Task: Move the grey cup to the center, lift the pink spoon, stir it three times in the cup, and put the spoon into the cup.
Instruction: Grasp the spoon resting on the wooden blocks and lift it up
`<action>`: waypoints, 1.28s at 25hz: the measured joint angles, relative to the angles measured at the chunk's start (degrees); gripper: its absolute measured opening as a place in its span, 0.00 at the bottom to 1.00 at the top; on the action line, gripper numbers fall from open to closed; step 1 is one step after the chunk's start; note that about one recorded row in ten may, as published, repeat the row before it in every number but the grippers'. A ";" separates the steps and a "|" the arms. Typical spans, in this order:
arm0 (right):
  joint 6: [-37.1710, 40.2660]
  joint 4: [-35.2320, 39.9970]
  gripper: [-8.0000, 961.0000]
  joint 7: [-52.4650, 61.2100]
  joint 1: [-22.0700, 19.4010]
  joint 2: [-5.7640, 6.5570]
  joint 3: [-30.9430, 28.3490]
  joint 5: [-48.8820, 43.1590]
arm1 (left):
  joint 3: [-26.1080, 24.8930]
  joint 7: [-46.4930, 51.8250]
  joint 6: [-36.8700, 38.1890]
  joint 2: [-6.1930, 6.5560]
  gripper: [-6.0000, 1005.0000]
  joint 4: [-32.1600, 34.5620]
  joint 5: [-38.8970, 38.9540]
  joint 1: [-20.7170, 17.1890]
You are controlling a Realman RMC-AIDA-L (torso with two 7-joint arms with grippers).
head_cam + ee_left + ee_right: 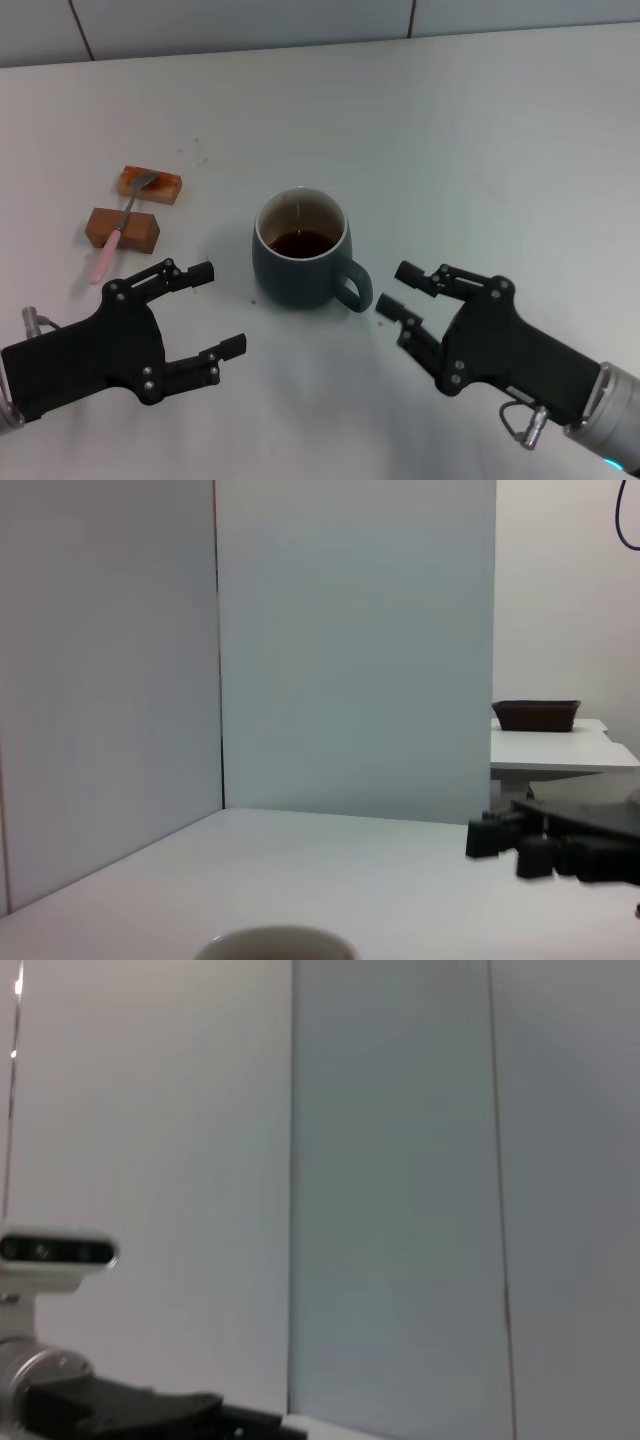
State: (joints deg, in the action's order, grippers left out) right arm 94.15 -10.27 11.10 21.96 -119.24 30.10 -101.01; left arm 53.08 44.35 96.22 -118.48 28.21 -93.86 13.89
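While one grey cup [301, 251] stands on the white table [480, 150] between the two grippers, its loop handle points toward the robot's right and dark brown liquid lies in its cream inside. In the left wrist view only a pale arc of its rim [275, 943] shows.

One pink spoon [122, 228] lies well to the robot's left of the cup, propped across two brown blocks: its grey metal bowl rests on the far block [151, 183], its neck crosses the near block [122, 229], and the end of its pink handle reaches down to the table.

Two grippers hover low over the near part of the table. Left gripper [222, 311] sits just left of the cup, its two fingers spread wide apart and holding nothing. Right gripper [399, 290] sits just right of the cup, close to the handle, its fingers parted and likewise holding nothing; it also shows far off in the left wrist view [510, 848].
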 joint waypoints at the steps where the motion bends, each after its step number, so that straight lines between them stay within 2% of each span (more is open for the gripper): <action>1: -0.64 -0.07 0.20 0.00 0.16 -0.03 0.14 -0.32 | -0.11 -0.01 -0.10 -0.02 0.81 0.00 0.00 0.01; 10: -3.26 -0.45 0.57 -0.07 0.72 -0.20 0.52 -1.23 | -2.77 -0.53 -0.75 0.06 0.81 -5.31 4.24 -0.12; 18: -4.70 -0.45 0.77 -0.11 0.90 -0.26 -0.10 -1.36 | -13.66 2.88 4.30 0.22 0.81 -18.92 10.47 -0.51; 21: -5.31 -0.45 0.80 -0.11 1.19 -0.28 -0.13 -1.36 | -20.77 9.69 5.08 0.17 0.81 -23.04 10.73 -1.05; 22: -5.42 -0.45 0.82 -0.11 1.24 -0.28 -0.13 -1.36 | -24.60 14.53 4.94 0.24 0.81 -25.14 10.91 -1.34; 24: -5.47 -0.46 0.84 -0.07 1.34 -0.31 -0.13 -1.37 | -27.97 20.01 4.70 0.13 0.81 -26.71 11.09 -2.00; 27: -5.48 -0.51 0.84 -0.07 1.48 -0.38 -0.14 -1.40 | -29.52 25.27 4.65 -0.02 0.81 -27.57 11.10 -2.75; 29: -5.51 -0.53 0.84 0.03 1.53 -0.38 -0.06 -1.40 | -29.52 25.27 4.65 -0.02 0.81 -27.57 11.10 -2.75; 32: -5.64 -0.54 0.84 0.15 1.67 -0.34 0.16 -1.40 | -30.06 32.25 1.57 -0.07 0.81 -29.08 11.11 -3.40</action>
State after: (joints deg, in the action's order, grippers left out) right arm 88.51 -10.81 11.25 23.63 -119.58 30.26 -102.41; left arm 23.02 76.60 97.79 -118.55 -0.86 -82.75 10.49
